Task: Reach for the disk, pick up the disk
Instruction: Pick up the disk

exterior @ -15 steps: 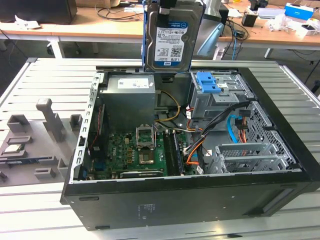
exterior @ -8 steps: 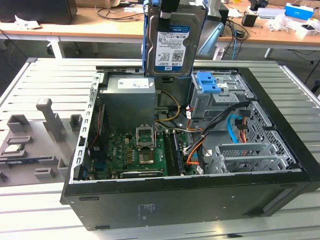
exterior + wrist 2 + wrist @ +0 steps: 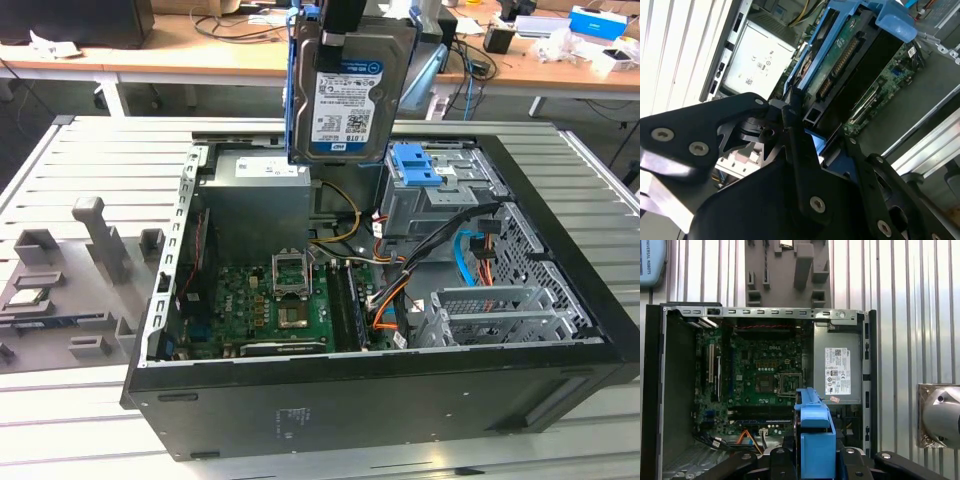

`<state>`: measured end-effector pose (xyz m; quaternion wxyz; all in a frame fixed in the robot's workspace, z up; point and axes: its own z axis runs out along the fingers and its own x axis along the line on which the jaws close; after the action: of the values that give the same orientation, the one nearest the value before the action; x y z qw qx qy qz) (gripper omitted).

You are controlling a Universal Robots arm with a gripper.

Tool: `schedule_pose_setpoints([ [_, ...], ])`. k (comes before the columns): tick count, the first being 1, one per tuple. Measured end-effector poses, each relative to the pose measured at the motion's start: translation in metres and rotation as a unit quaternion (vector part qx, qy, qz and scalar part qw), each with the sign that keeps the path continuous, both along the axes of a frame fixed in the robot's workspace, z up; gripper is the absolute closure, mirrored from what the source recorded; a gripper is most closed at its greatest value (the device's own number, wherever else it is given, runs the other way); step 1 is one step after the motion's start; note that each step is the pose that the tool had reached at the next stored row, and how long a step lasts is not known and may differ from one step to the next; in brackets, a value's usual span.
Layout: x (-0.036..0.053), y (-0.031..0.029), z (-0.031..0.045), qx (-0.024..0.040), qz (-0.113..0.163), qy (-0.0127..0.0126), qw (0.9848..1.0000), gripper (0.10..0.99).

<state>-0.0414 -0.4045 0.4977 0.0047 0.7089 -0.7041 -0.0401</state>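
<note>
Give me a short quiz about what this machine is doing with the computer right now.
1. True or false: the disk rests inside the open computer case.
2. What is the claw shut on? A the disk, B an orange cable, C nothing.
3. What colour are the rails along the disk's sides?
Key: 1 false, it hangs above the case; 2 A; 3 blue.

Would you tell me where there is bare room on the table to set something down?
Bare slatted table lies to the exterior view's right of the computer case and along its far side. The grey fixture tray occupies the exterior view's left; inside the case, parts and cables lie below the disk the claw holds.
</note>
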Motion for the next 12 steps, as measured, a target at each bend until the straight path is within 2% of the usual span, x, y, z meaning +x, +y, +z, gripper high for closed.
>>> schedule_pose_setpoints([
  [12, 0.0, -0.025, -0.0003, 0.0, 0.0, 0.0, 1.0, 0.722],
])
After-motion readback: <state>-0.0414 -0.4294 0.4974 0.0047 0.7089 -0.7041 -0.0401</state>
